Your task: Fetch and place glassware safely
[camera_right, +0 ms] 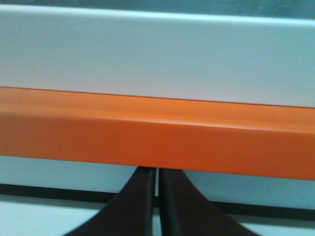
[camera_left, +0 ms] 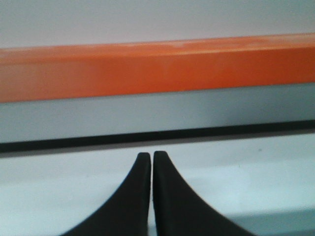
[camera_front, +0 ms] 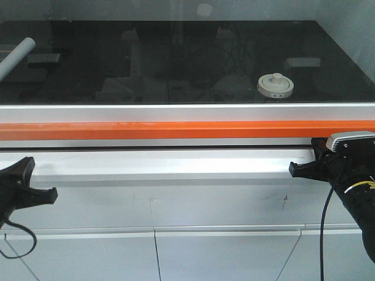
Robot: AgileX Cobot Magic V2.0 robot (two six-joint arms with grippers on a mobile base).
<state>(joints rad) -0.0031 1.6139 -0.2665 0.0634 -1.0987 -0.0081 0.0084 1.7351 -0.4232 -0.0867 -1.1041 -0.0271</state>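
Showing knobbed device front cam only; L gripper (camera_left: 151, 156), R gripper (camera_right: 156, 173) both closed, empty.

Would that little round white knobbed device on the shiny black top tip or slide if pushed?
The small squat round white device with a knob on top looks low and wide, so probably hard to tip. On the glossy black worktop it may slide. Its knob, if loose, might lift off when gripped from above.

Glossy black benchtop (camera_front: 176, 61) with round white knobbed device, perhaps a grey tube (camera_front: 16, 57).
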